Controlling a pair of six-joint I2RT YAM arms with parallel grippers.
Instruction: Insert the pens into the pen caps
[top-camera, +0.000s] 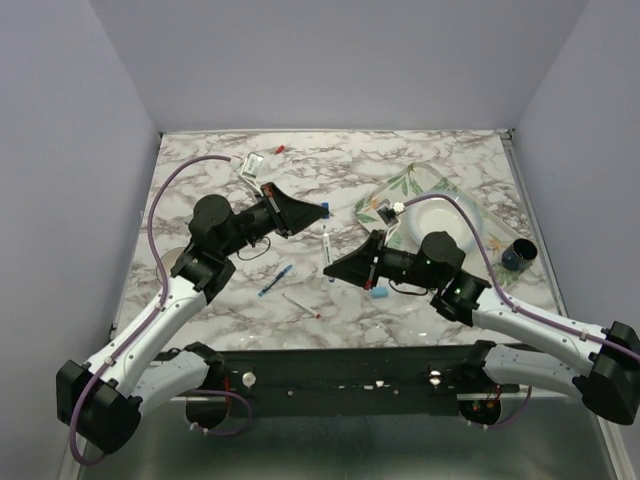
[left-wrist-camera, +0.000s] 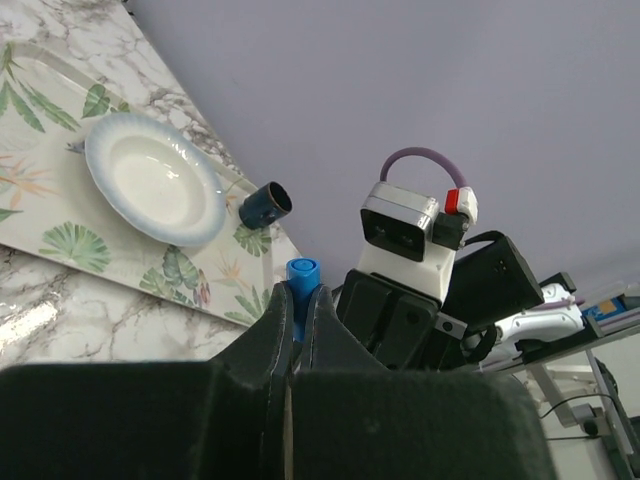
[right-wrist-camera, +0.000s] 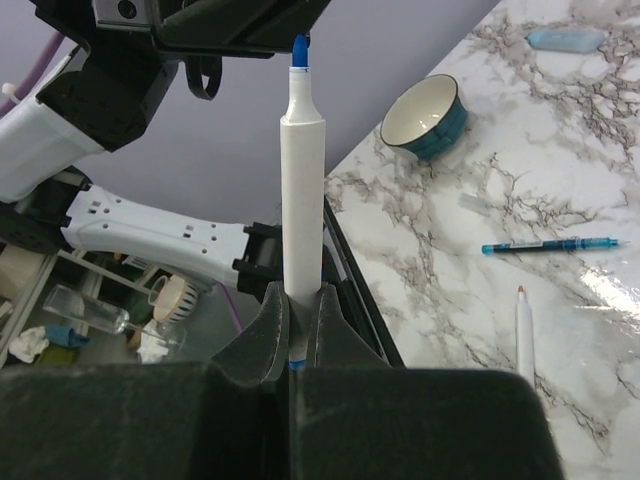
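My left gripper was pressed shut on a blue pen cap, whose end stood up out of my fingertips. Only the left wrist camera showed that grip plainly; from overhead the cap was a blue speck at the tip of those jaws. The same wrist view looked across to the floral tray, the white dish lying in it, and a dark cup on the tray by its edge.

My right gripper pinched a white pen low on its barrel. The pen rose straight out of the jaws, and its blue tip sat close under the dark body of my left gripper. The cap itself was hidden in that view, so I could not tell whether tip and cap touched.

The right wrist camera also took in the marble table. On it stood a teal bowl, which my left arm mostly covered from above. A light blue cap, a blue pen and a white pen with a red tip lay loose there, apart from one another.

The top camera showed both grippers meeting tip to tip above the middle of the table, just off the tray's near left corner. It also showed a red cap lying alone by the far edge.
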